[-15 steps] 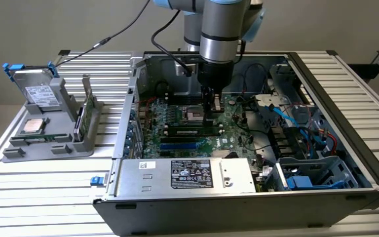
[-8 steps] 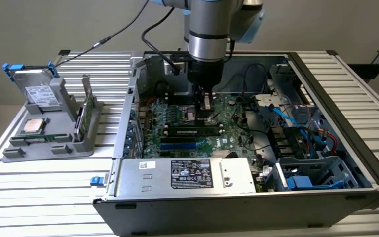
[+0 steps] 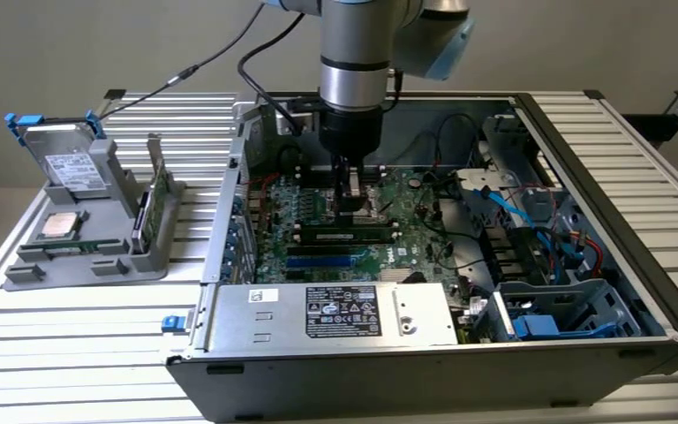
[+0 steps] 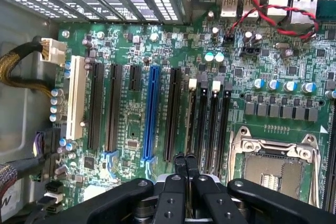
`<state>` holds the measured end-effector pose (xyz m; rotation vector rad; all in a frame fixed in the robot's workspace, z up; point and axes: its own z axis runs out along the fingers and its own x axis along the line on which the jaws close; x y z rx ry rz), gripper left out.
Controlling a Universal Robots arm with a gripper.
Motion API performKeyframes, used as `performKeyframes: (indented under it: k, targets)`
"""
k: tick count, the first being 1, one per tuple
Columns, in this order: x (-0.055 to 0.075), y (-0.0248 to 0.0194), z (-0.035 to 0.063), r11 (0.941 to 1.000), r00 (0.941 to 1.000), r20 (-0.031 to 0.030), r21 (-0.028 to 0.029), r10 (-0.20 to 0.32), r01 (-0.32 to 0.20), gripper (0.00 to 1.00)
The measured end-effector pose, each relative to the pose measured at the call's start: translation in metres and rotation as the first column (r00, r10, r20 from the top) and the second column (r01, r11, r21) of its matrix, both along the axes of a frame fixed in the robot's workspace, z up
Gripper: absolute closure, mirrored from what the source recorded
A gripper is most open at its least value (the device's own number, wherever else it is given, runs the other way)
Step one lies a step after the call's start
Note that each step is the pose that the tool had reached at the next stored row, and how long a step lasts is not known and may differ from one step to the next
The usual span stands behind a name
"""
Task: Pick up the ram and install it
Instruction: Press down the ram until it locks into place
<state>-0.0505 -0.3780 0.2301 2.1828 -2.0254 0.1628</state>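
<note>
Going from the exterior view's left: one grey holder [image 3: 74, 252] is carrying one drive [image 3: 71, 166], one square silver chip [image 3: 56, 226] and one green board [image 3: 146, 216] standing on edge. Then there's one open PC case [image 3: 433, 371] with one motherboard [image 3: 315, 208], and one ram [image 3: 345, 236] is sitting in a black slot there, label side facing out.

My one arm [image 3: 357, 53] is hanging straight down into the case. My pincer [image 3: 351, 196] is clenched with nothing in it that I can make out, hovering just behind the ram. On the wrist view my fingertips [image 4: 181, 161] are pressing together over the black slots, next to one blue slot [image 4: 152, 114].

Everything is resting on a slatted metal desk [image 3: 68, 353], with a plain grey wall [image 3: 80, 44] behind.
</note>
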Motion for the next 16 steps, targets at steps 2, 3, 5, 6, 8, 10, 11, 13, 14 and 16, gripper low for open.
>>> performKeyframes:
  k: [2, 3, 5, 6, 8, 10, 11, 13, 14, 16]
  targets:
    - [0.0, 0.0, -0.0024, 1.0, 1.0, 0.0006, 0.0, 0.0, 0.0, 0.9]
    - [-0.0001, 0.0, -0.0033, 1.0, 1.0, 0.0007, 0.0, 0.0, 0.0, 0.9]
    - [-0.0001, 0.0, -0.0048, 1.0, 1.0, 0.0007, 0.0, 0.0, 0.0, 0.9]
    - [-0.0002, -0.0001, -0.0053, 1.0, 1.0, 0.0006, -0.0004, 0.0, 0.0, 0.9]
    - [-0.0003, -0.0001, -0.0064, 1.0, 1.0, 0.0003, -0.001, 0.0, 0.0, 0.9]
    - [-0.0006, -0.0001, -0.0081, 1.0, 1.0, 0.0003, -0.0006, 0.0, 0.0, 0.9]
    - [-0.0006, 0.0, -0.0087, 1.0, 1.0, 0.0004, -0.0008, 0.0, 0.0, 0.9]
    - [-0.0006, 0.0, -0.0091, 1.0, 1.0, 0.0006, -0.0003, 0.0, 0.0, 0.9]
    - [-0.0006, 0.0001, -0.0087, 1.0, 1.0, 0.0004, -0.0005, 0.0, 0.0, 0.9]
    - [-0.0005, 0.0004, -0.0066, 1.0, 1.0, 0.0004, 0.0017, 0.0, 0.0, 0.9]
